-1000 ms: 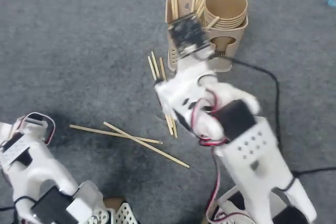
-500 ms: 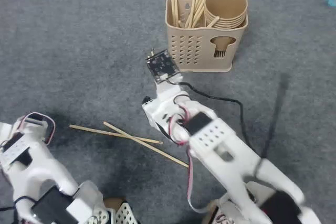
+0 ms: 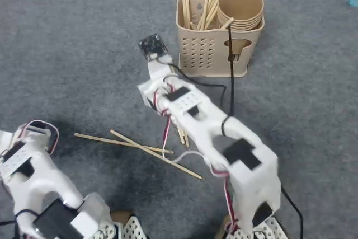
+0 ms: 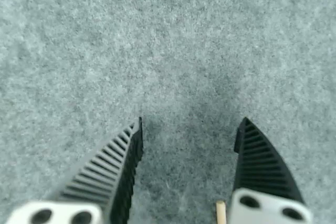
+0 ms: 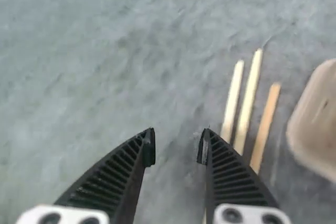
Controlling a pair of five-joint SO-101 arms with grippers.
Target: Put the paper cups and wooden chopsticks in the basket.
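Note:
The beige slotted basket point(image 3: 212, 54) stands at the back of the grey carpet, with a stack of paper cups point(image 3: 240, 6) and several chopsticks point(image 3: 197, 5) upright inside. Two long chopsticks point(image 3: 140, 148) lie crossed on the carpet; more chopsticks point(image 3: 183, 135) poke out from under my right arm point(image 3: 184, 104). My right gripper point(image 5: 177, 139) is open and empty, low over the carpet, with three chopsticks point(image 5: 247, 108) just beside one finger and the basket's corner point(image 5: 315, 119) beyond. My left gripper point(image 4: 191, 129) hangs open over bare carpet near a chopstick end point(image 4: 221, 211).
My left arm point(image 3: 28, 166) rests at the front left corner. A black cable point(image 3: 230, 82) runs from the right arm past the basket's front. Open carpet stretches to the left and right of the basket.
My right arm has swung left from above the basket and now reaches down over the chopsticks lying left of it. The left arm has stayed still.

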